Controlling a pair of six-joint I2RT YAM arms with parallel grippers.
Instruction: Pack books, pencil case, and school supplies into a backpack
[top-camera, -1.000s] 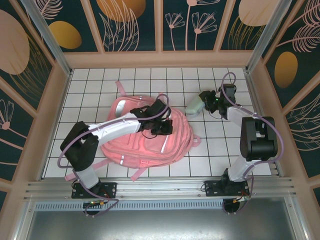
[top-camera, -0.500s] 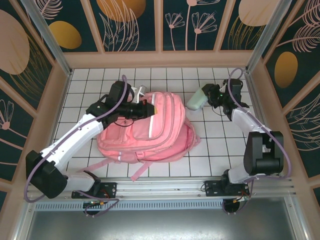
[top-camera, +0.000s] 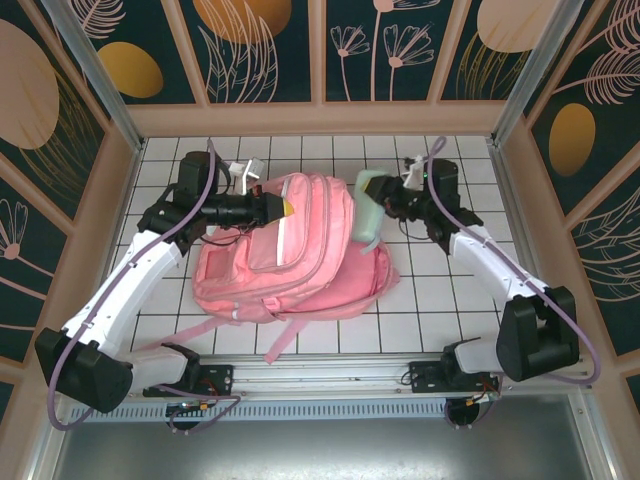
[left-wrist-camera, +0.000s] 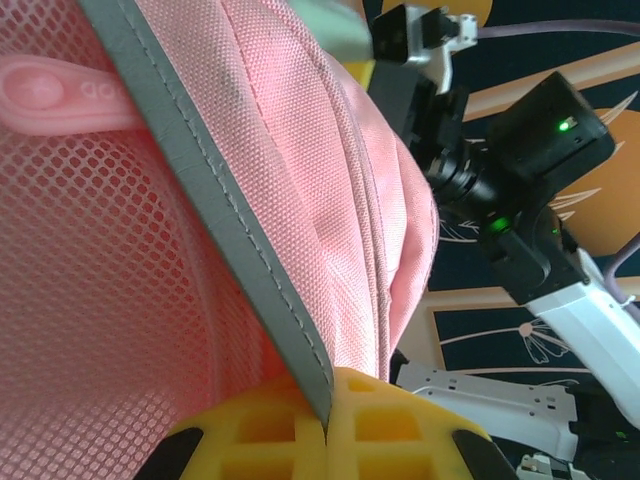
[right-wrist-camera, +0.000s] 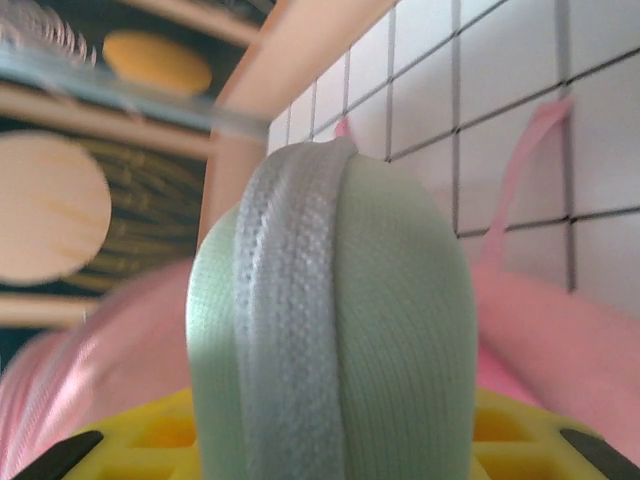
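The white-tiled worktop (top-camera: 430, 300) carries the pink backpack (top-camera: 300, 260), which lies near its middle with the far side raised. The mint pencil case (top-camera: 368, 212) hangs upright at the backpack's far right side, its lower end overlapping the pink fabric. The left tool (top-camera: 283, 208) is pinched tight on a grey strip along the backpack's raised edge. The right tool (top-camera: 392, 195) holds the pencil case by its upper end between yellow pads.
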